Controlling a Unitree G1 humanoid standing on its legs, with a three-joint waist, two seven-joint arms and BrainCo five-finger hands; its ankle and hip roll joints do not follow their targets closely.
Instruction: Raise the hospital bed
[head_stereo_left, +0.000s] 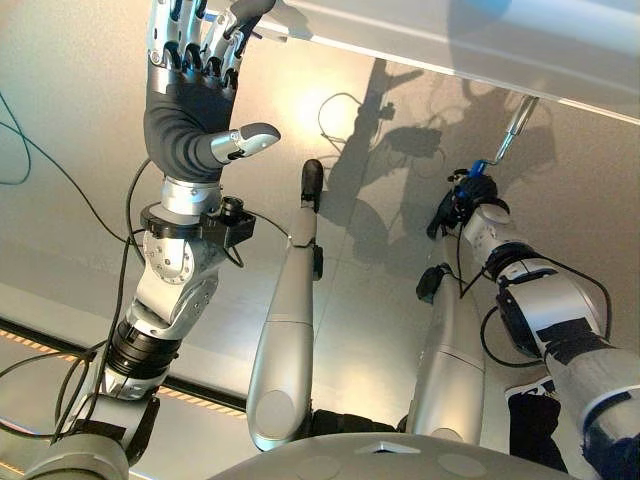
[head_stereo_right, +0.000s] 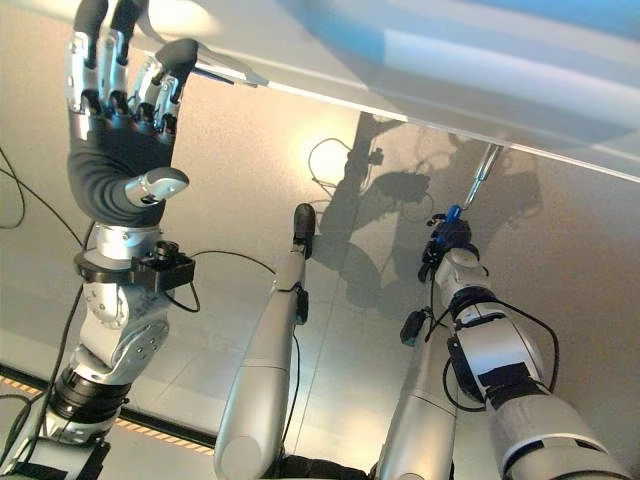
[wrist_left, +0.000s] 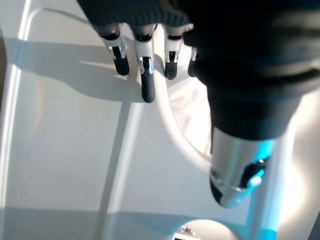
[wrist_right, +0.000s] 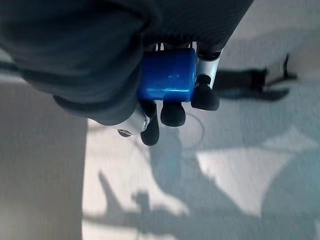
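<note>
My right hand (head_stereo_left: 470, 195) curls round the blue cylindrical crank grip (wrist_right: 167, 75) under the white hospital bed frame (head_stereo_left: 480, 50); my left hand (head_stereo_left: 195, 60) is spread wide, far left.

Silver-grey arms end in dark ribbed covers, each hand (head_stereo_left: 195, 85) bearing silver fingers with dark tips.

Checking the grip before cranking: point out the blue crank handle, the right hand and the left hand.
blue crank handle (wrist_right: 167, 75), right wrist view, its blue side.
right hand (wrist_right: 175, 114), right wrist view, a curled finger.
left hand (head_stereo_left: 185, 125), left eye view, its palm.
</note>
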